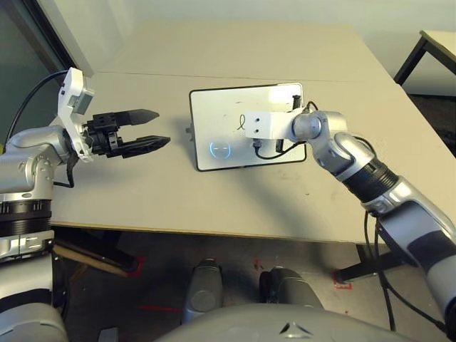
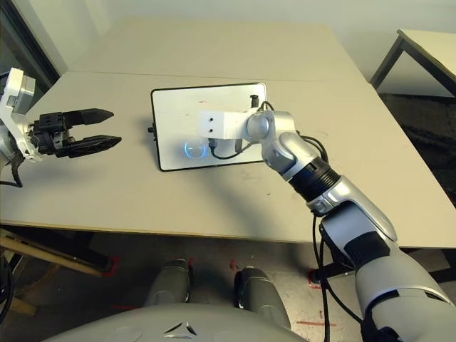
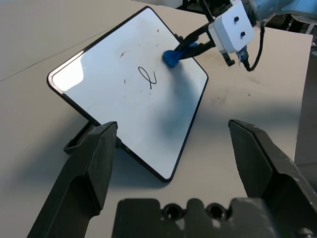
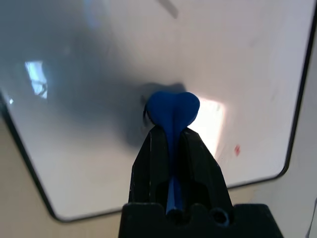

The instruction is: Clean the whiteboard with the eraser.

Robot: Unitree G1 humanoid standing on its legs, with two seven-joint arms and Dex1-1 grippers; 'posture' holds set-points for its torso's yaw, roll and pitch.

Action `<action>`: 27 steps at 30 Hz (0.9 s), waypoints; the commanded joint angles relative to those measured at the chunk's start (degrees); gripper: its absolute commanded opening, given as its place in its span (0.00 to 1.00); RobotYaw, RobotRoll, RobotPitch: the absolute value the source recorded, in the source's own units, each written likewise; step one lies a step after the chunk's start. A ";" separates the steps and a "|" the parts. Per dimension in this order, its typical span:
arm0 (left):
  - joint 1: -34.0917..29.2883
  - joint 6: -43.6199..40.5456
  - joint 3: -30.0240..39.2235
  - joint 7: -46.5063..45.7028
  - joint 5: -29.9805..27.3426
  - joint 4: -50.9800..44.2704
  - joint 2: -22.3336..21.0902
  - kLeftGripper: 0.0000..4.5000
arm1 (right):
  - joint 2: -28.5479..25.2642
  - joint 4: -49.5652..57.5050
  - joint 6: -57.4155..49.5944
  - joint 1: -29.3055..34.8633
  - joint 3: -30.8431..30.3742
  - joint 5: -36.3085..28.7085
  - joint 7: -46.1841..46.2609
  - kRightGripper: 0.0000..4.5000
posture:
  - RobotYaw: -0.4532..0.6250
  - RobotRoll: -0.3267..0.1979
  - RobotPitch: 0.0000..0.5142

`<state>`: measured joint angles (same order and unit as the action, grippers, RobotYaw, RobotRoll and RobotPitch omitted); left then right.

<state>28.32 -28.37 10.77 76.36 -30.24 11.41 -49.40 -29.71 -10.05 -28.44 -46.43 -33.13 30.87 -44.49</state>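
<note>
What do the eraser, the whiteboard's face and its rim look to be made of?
Eraser: probably soft foam or felt, matte blue; it looks pinched in where the right pincer grips it.
Whiteboard face: smooth, glossy coated sheet, backing unclear; bright light reflects off it.
Rim: black, likely plastic, though painted metal is possible; thin, with rounded corners.

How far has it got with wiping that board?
The blue eraser is already gripped in the right claw, over the whiteboard. Wiping isn't finished: a black looped scribble and small red marks remain. The left claw is open and holds nothing.
</note>
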 commanded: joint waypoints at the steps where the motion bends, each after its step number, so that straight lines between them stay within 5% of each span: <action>1: 0.42 -0.21 -0.86 0.44 -0.52 -0.48 0.47 1.00 | -2.48 0.02 -1.21 1.99 0.87 1.30 -1.80 0.02 | 0.73 0.62 0.08; 10: 0.44 -0.48 -1.12 0.40 -0.54 -0.65 0.78 1.00 | -3.72 1.23 -0.57 3.23 1.19 2.15 -3.04 0.02 | 0.73 0.62 0.09; 27: -1.17 -1.29 0.58 -0.12 -0.94 -2.33 -0.49 1.00 | 6.93 0.99 0.05 0.32 -1.28 5.04 -3.51 0.02 | 0.78 0.62 0.09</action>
<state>27.97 -29.26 10.73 76.30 -30.26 10.27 -49.13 -23.50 -7.97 -29.19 -45.60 -33.11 35.74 -47.33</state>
